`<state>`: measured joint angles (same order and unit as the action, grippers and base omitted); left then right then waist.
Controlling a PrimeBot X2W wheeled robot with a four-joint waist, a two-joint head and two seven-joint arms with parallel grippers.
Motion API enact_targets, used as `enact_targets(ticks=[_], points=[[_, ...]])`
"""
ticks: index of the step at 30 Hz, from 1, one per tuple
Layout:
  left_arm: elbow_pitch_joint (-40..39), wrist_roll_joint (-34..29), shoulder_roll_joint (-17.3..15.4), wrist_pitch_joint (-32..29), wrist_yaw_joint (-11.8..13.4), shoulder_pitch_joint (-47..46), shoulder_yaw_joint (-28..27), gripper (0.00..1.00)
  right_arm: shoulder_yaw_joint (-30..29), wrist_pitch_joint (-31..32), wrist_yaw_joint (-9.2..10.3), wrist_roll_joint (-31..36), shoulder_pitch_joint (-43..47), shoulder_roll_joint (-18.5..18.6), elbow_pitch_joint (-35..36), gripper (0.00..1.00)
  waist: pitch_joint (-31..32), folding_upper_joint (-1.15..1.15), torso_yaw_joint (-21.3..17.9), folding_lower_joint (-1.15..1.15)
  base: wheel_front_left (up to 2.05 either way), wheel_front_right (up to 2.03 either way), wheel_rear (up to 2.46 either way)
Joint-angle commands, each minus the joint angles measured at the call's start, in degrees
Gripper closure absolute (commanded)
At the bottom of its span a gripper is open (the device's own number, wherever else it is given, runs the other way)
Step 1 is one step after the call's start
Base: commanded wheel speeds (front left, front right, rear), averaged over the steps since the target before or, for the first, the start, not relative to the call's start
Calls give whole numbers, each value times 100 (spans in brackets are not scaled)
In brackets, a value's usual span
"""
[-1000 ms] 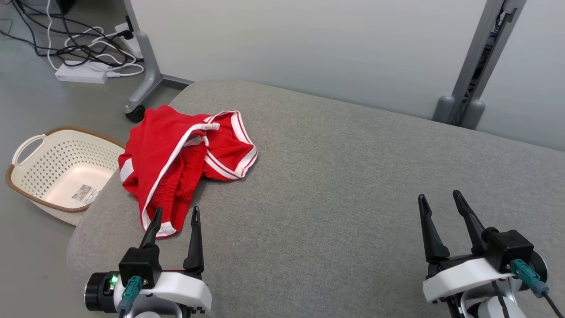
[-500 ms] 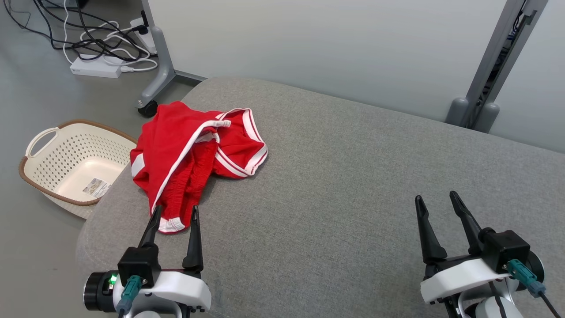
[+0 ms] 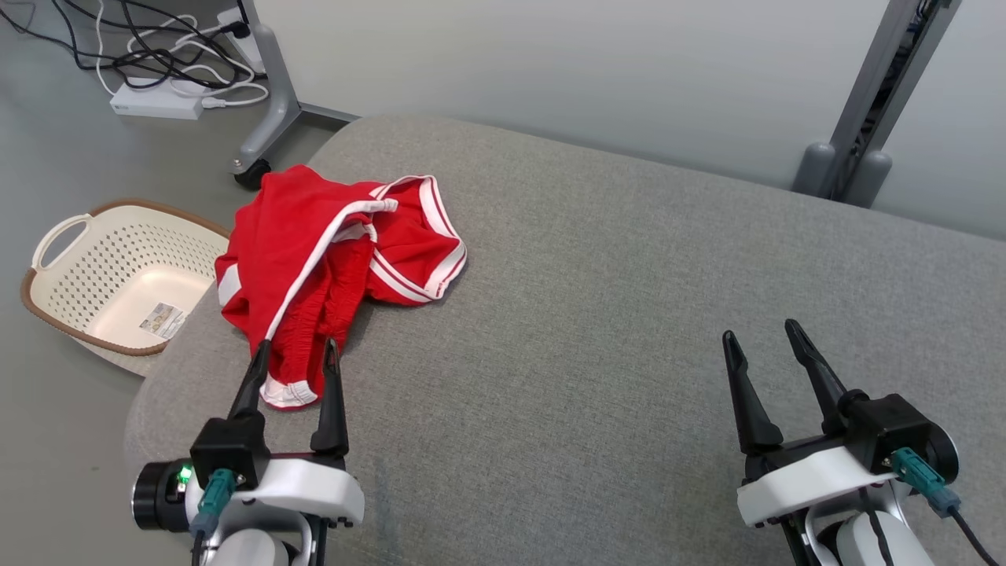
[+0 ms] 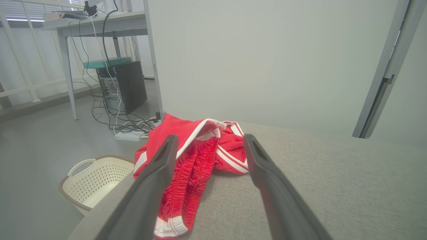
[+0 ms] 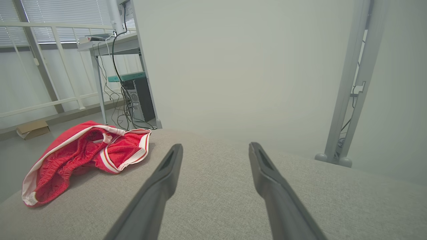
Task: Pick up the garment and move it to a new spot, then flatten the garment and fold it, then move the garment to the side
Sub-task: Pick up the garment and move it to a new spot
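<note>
**Pre-grasp: red shorts (image 3: 291, 228) bunched at the far-left corner of the grey cushion (image 3: 597, 314), spilling over its left edge.**

Left gripper (image 3: 296, 346) is fully spread and empty, its fingers bracketing the near hem. Right gripper (image 3: 759, 330) is likewise spread and empty, near the right edge. Hazard: a shallow, single-layer pinch may drag the shorts off the edge toward the laundry basket (image 3: 102, 251). Count: one pair of shorts, two grippers, one basket.

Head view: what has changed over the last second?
The camera shifted. The left gripper edged forward, its open fingers now flanking the near hem of the crumpled red, white-trimmed shorts; nothing was grasped. Unchanged: the right gripper open, the shorts lying on the grey fabric cushion.
</note>
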<state>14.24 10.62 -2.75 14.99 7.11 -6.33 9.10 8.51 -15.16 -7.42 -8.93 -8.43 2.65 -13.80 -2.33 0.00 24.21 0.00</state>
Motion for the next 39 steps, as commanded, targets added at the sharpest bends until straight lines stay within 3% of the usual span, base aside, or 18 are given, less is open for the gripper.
enact_targets(ticks=[1, 7, 11, 19, 30, 39], points=[[-2, -65, -23, 19, -25, -164, -63, 0, -14, -11, -13, 65, -70, 43, 25, 0, -153, 0, -87, 0, 0, 0, 0], [518, -264, -185, 19, -278, -873, -333, 0, -117, -11, -13, 186, -276, 88, 96, 0, -645, 0, -294, 0, 0, 0, 0], [1473, -300, -551, -3, -490, -1766, -502, 0, -55, -11, -13, 219, -489, 172, 121, 0, -1030, 0, -570, 0, 0, 0, 0], [2643, -147, -1111, -742, -901, -2914, -563, 0, -29, -11, -13, 201, -671, 222, 146, 0, -1352, 0, -891, 0, 0, 0, 0], [3618, -96, -1704, -1801, -1368, -3770, -226, 0, -7, -11, -13, 211, -818, 240, 174, 0, -1594, 0, -1107, 0, 0, 0, 0], [3957, 166, -1860, -2407, -1458, -4120, 177, 0, 32, -11, -13, 227, -883, 231, 174, 0, -1723, 0, -1147, 0, 0, 0, 0]])
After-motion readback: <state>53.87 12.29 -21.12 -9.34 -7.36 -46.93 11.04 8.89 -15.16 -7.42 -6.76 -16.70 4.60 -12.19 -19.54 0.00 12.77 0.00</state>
